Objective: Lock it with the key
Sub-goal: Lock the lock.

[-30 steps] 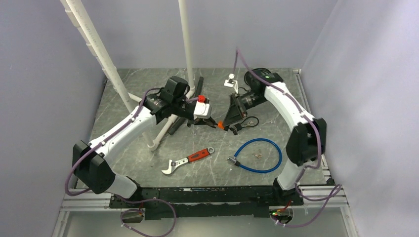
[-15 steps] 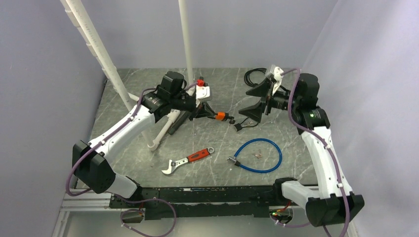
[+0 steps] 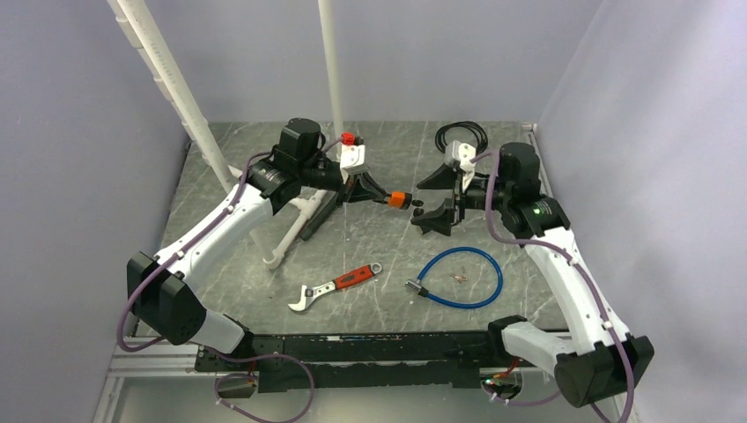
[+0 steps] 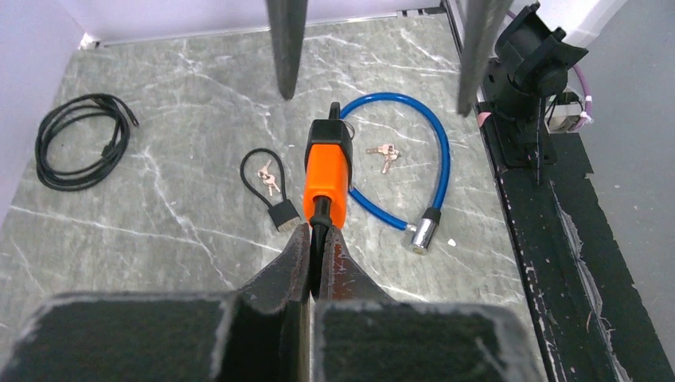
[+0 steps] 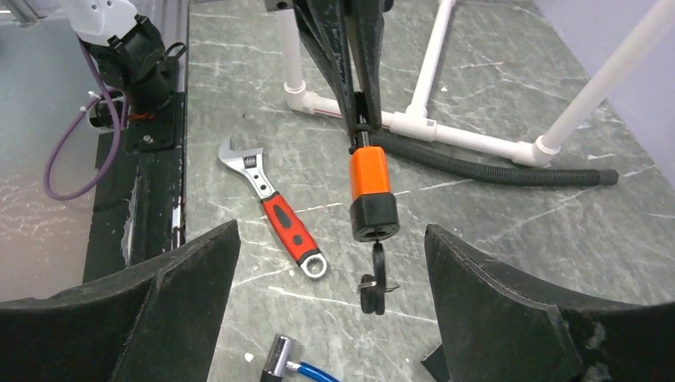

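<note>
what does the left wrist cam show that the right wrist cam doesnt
Only the left wrist view: the coiled black cable, the small black padlock, loose keys and the whole loop of the blue cable lock. Only the right wrist view: the red-handled wrench, the white pipe frame and the black hose. Both: the orange lock held by the left gripper, a key in its end.

Three locks [image 4: 327, 171] [image 4: 446, 159] [image 4: 285, 215], one wrench [image 3: 335, 285], one coiled cord [image 4: 41, 155].

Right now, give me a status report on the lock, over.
Left end effector shut on orange padlock, held aloft. Right end effector open, facing the key in the padlock's end. Padlock between the two end effectors.
</note>
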Robot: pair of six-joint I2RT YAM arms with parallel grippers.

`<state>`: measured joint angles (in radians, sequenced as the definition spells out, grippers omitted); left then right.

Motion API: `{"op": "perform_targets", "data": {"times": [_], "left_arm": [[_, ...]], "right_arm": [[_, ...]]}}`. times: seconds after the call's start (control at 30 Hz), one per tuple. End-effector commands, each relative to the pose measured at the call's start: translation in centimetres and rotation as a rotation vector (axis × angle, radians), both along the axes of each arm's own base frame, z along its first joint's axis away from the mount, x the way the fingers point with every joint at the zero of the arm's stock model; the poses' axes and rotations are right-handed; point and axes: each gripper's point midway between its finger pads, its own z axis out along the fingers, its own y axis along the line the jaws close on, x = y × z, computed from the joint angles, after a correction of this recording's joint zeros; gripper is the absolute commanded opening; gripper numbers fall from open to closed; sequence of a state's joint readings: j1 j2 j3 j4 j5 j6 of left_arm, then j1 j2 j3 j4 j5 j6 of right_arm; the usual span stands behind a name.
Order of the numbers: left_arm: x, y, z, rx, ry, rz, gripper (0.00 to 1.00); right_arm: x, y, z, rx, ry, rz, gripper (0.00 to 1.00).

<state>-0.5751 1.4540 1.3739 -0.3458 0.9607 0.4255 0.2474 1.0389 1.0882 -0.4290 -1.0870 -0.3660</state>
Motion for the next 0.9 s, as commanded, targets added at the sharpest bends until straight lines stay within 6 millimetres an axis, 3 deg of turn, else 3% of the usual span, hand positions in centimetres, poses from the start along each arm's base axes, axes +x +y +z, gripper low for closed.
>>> {"op": "perform_targets", "data": {"times": [0.0, 0.2, 0.53, 0.77, 0.87], "left_arm": [[-1.0, -0.2, 4.8, -0.127, -0.134, -0.081, 0.00], [-1.3, -0.2, 5.4, -0.150, -0.148, -0.099, 0.00], [-1.2, -0.5, 5.9, -0.165, -0.128, -0.094, 0.00], [-1.0, -0.5, 5.9, -0.165, -0.124, -0.087, 0.00], [-0.9, -0.5, 5.3, -0.144, -0.113, -0.083, 0.00]], "right_arm": [[1.0, 0.5, 0.4, -0.024, -0.056, 0.063, 0.84], [1.4, 1.1, -0.3, -0.003, -0.081, 0.081, 0.81], [1.1, 3.0, -0.3, 0.006, -0.099, 0.182, 0.65], [1.7, 3.1, -0.4, 0.006, -0.082, 0.169, 0.46], [2.2, 3.2, 0.2, 0.023, -0.073, 0.134, 0.26]]}}
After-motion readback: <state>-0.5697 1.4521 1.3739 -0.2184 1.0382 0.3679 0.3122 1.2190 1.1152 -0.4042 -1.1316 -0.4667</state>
